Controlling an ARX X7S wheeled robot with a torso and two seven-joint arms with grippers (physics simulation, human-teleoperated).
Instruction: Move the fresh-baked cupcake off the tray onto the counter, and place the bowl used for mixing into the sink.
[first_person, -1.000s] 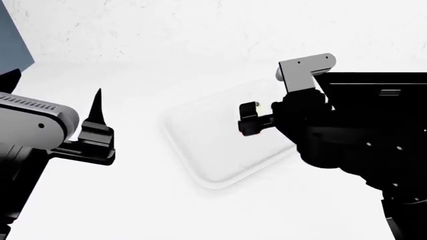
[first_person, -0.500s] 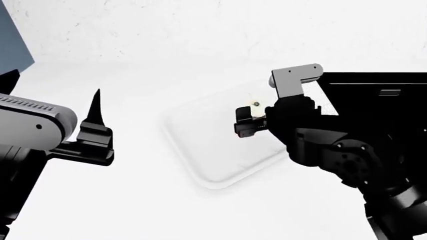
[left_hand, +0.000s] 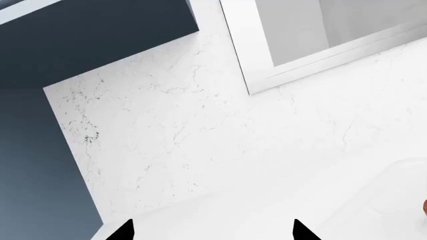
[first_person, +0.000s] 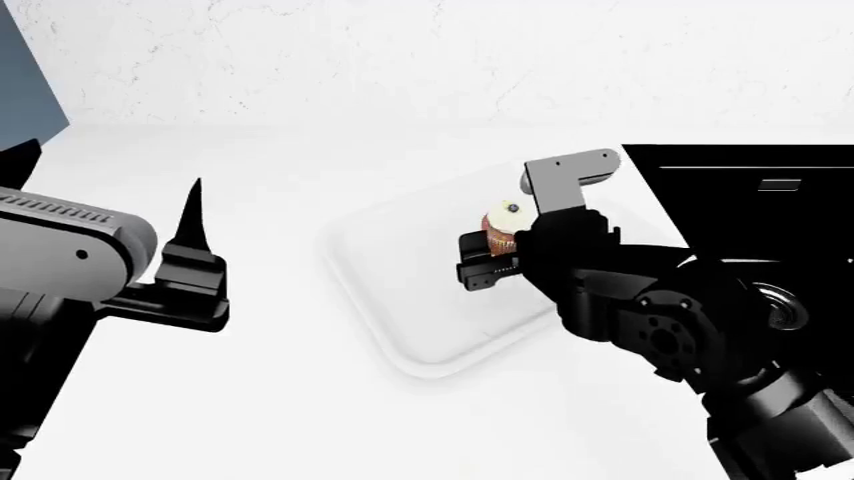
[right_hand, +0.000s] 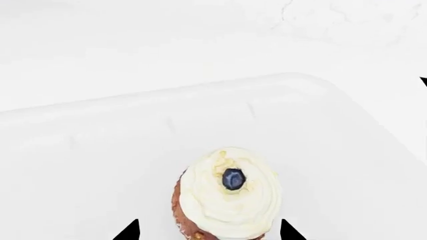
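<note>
Cupcake (first_person: 506, 227) now shows clear beside the right gripper (first_person: 483, 262); a sec ago the arm hid nearly all of it. Arm has come down toward the cupcake, so the grab looks lined up but not made. Cupcake stands upright on the tray (first_person: 400, 300), toward its sink-side end, long axis vertical, berry up. Right fingertips (right_hand: 130, 231) sit spread either side of its base, holding nothing. Left gripper (first_person: 194, 262) off to the tray's left, apart, fingers parted & empty.
</note>
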